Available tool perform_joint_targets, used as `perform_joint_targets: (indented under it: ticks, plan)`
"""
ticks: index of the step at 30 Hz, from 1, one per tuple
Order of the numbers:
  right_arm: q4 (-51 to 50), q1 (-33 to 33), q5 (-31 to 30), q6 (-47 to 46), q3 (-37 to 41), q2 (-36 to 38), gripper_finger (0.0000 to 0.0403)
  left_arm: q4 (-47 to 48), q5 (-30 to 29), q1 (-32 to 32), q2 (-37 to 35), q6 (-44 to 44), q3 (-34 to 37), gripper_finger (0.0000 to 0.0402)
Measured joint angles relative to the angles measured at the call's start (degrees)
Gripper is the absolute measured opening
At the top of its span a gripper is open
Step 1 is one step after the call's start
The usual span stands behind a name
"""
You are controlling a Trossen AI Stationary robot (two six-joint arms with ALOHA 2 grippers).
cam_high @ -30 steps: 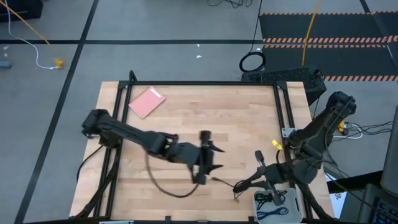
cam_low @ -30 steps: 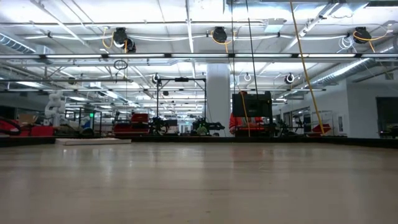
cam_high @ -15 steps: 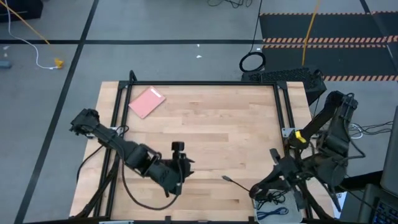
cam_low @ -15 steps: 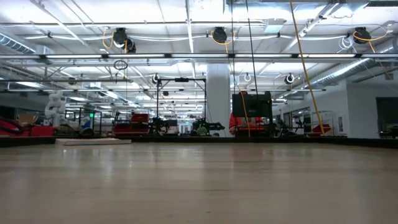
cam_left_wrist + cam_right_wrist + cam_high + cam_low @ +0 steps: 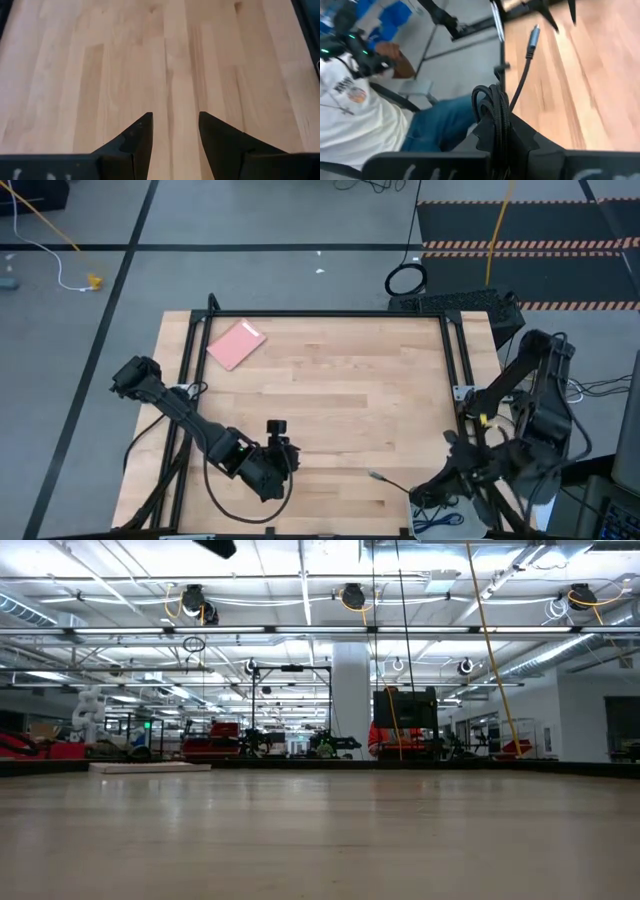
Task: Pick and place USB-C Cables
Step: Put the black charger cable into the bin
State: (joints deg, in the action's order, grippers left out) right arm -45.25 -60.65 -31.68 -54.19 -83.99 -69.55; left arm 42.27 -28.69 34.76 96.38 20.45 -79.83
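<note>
My right gripper (image 5: pixel 432 492) hovers at the table's near right corner, shut on a black USB-C cable (image 5: pixel 392 482). In the right wrist view the cable's looped bundle (image 5: pixel 492 107) sits between the fingers of the right gripper (image 5: pixel 502 129). Just beside that gripper a white tray (image 5: pixel 458 518) holds a purple-blue cable (image 5: pixel 440 525); the arm hides most of the tray. My left gripper (image 5: pixel 278 442) is open over bare wood near the table's near edge, left of centre, and the left wrist view shows the left gripper (image 5: pixel 175 120) with nothing between its fingers. My right gripper pinches the black cable's looped bundle (image 5: pixel 495 117) between its two fingers. The strands run along the fingers. One free end with its metal plug (image 5: pixel 534 34) sticks out ahead of the fingertips, toward the table's left, and shows in the high view as a plug end (image 5: pixel 375 476).
A pink flat pad (image 5: pixel 237 343) lies near the table's far left corner. Black frame rails (image 5: pixel 455 360) run along the table's edges. A seated person (image 5: pixel 365 115) in a white shirt and blue jeans is beyond the table's near right side. Bare wood (image 5: pixel 350 390) fills the middle.
My left gripper has drawn back from the table's middle toward the near left. My right gripper has moved with the black cable toward the near right corner, closer over the tray, and the cable's plug end has trailed after it to the right.
</note>
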Motion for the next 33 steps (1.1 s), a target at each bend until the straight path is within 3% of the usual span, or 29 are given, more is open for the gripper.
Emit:
perform_joint_targets:
  ticks: [17,33]
  plan:
    - [-5.8,-6.3,0.2,-15.0,0.0,-10.6,0.0012,-8.4,0.0,0.0,0.0,-1.6,0.5,0.0161]
    - [-16.2,-8.2,0.2,-21.8,0.0,-16.0,0.0012,-11.2,0.0,0.0,0.0,-4.1,0.5,0.0161]
